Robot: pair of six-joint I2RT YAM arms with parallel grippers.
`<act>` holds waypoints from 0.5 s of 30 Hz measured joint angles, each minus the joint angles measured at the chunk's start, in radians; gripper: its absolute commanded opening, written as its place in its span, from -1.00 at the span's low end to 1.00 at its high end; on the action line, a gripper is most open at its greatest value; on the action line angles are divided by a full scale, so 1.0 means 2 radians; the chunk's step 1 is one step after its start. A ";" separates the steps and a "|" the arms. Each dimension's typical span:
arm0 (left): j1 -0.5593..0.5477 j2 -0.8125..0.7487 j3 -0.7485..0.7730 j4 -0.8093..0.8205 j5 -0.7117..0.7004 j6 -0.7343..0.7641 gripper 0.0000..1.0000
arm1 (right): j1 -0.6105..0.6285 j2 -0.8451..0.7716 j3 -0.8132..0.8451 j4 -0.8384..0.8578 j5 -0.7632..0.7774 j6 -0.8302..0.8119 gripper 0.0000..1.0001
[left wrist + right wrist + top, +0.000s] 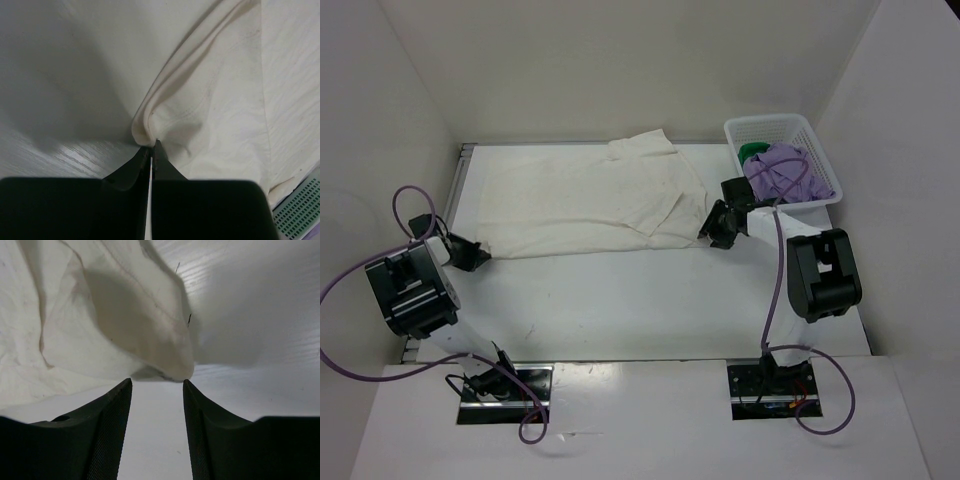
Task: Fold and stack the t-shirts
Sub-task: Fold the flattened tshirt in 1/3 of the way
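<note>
White basket (772, 127) near cream shirt (580, 200)

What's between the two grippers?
White shirt, spread flat, in the top view; left gripper pinches one corner, right gripper is open by the other.

The tabletop (620, 300) is seen from above and behind. Both wrist views are set close over opposite ends of the cream t-shirt (590, 195), which is shared by all three.

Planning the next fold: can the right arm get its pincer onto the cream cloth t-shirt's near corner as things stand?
Probably yes: the right pincer stands open just short of a corner of the cream cloth t-shirt, only bare table between.
</note>
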 measured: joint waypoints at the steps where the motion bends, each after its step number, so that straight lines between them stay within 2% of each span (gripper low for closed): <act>1: -0.001 -0.001 0.000 0.000 -0.002 0.000 -1.00 | -0.001 0.003 0.003 0.000 0.004 0.000 0.02; 2: -0.002 -0.002 -0.001 -0.001 -0.003 0.000 -1.00 | -0.002 0.007 0.006 0.000 0.009 0.000 0.02; 6: -0.008 -0.005 -0.003 -0.002 -0.006 0.002 -1.00 | -0.005 0.033 0.012 0.002 0.021 -0.001 -0.31; 7: -0.009 -0.006 -0.004 -0.002 -0.007 0.003 -1.00 | -0.005 0.039 0.012 0.001 0.022 -0.001 -0.63; 9: -0.012 -0.007 -0.004 -0.003 -0.008 0.007 -1.00 | -0.005 0.044 0.015 0.003 0.023 0.001 -0.85; 11: -0.016 -0.010 -0.005 -0.006 -0.012 0.009 -1.00 | -0.006 0.047 0.017 0.002 0.024 0.002 -0.95; 15: -0.020 -0.020 -0.010 -0.016 -0.018 0.011 -1.00 | -0.011 0.040 0.011 -0.002 0.025 0.004 -0.98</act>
